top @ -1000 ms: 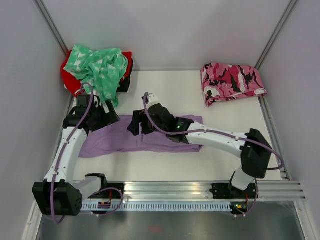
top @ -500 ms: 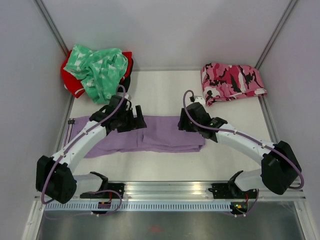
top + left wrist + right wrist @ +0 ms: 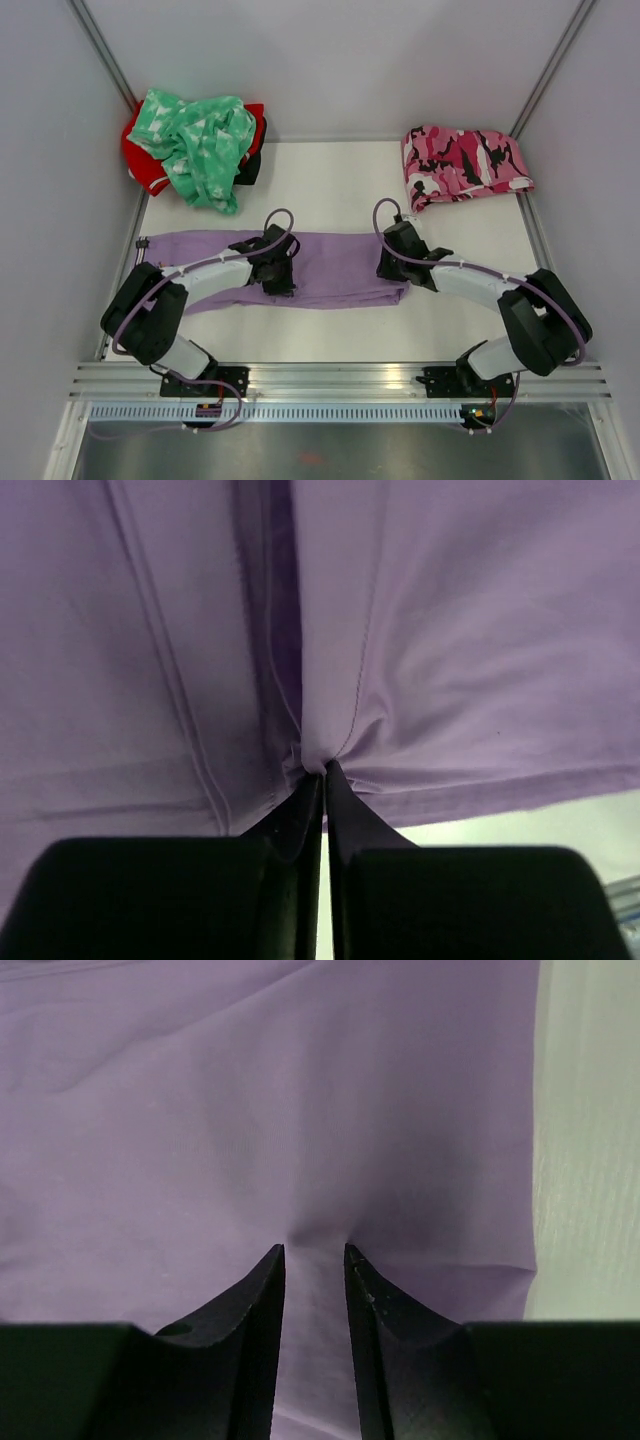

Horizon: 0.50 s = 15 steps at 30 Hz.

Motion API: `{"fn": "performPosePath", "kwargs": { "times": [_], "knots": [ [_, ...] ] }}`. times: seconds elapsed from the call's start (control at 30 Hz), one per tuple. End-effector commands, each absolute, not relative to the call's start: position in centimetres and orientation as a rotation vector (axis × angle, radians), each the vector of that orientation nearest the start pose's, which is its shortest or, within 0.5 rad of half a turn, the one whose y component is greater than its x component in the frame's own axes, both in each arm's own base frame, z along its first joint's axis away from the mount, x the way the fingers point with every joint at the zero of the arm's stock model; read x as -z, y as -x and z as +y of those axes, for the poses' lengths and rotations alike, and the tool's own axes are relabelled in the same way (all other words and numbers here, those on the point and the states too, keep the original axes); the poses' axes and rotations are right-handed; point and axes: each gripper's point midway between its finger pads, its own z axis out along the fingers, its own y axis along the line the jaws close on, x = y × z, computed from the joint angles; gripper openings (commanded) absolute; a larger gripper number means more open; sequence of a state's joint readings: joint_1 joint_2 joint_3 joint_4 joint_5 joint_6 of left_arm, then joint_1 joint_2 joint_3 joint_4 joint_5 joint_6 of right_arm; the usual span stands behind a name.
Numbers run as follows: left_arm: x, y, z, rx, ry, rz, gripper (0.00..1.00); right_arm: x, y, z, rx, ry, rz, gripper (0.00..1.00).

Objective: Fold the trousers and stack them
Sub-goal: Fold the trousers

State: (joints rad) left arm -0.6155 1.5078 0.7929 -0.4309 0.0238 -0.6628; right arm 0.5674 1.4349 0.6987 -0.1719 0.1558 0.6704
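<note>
My claws are now down on the trousers (image 3: 330, 265). Left claw (image 3: 324, 770) pinches them; right claw (image 3: 314, 1255) is narrow, grip unclear. I can fold soon.

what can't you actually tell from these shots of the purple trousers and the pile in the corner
Top view: the wrists cover the fingertips of the left gripper and right gripper, so no grip shows there.
Right wrist view: fingers apart with a fold of the trousers between; clamped or not is unclear.
Top view: the red garment lies mostly under the mint-green garment; its shape is hidden.
</note>
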Motion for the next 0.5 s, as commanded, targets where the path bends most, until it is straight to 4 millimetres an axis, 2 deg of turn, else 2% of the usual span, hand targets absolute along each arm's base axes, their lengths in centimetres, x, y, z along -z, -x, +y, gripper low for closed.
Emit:
{"fn": "performPosePath", "kwargs": {
  "times": [0.0,0.03,0.1,0.13,0.2,0.23,0.27,0.3,0.37,0.4,0.43,0.47],
  "knots": [
    [-0.5,-22.9,-18.0,0.24,0.169,2.782,0.02,-2.8,-28.7,18.3,-0.38,-0.213,2.49,0.36],
    [-0.4,-22.8,-17.7,0.221,0.162,2.787,0.02,-2.8,-28.6,18.2,-0.371,-0.209,2.502,0.36],
    [-0.5,-22.4,-17.1,0.188,0.139,2.797,0.02,-4.5,-29.3,18.5,-0.391,-0.188,2.476,0.4],
    [-1.1,-22.4,-17.1,0.203,0.124,2.785,0.02,-5.1,-29.3,18.3,-0.384,-0.176,2.478,0.42],
    [-2.6,-22.8,-17.8,0.254,0.082,2.756,0.07,-8.6,-30.7,18.7,-0.425,-0.14,2.412,0.52],
    [-3.9,-23.1,-18.0,0.288,0.068,2.729,0.09,-9.6,-30.8,18.6,-0.425,-0.135,2.408,0.55],
    [-5.3,-23.8,-18.7,0.323,0.059,2.696,0.14,-10.5,-31.2,18.3,-0.421,-0.117,2.39,0.63],
    [-6.4,-24.1,-19.1,0.349,0.035,2.678,0.28,-12.7,-32.3,18.1,-0.439,-0.129,2.347,0.66],
    [-9.7,-25.0,-19.9,0.409,0.019,2.615,0.37,-13.4,-32.7,16.9,-0.406,-0.142,2.356,0.74],
    [-10.9,-25.3,-20.2,0.427,0.002,2.591,0.51,-13.9,-33.4,15.8,-0.378,-0.155,2.342,0.75],
    [-11.7,-25.2,-19.9,0.422,0.002,2.587,0.57,-13.6,-33.5,15.0,-0.353,-0.169,2.354,0.77],
    [-13.8,-25.8,-20.1,0.442,0.002,2.535,0.65,-12.9,-33.5,14.2,-0.334,-0.189,2.37,0.78]
  ]
}}
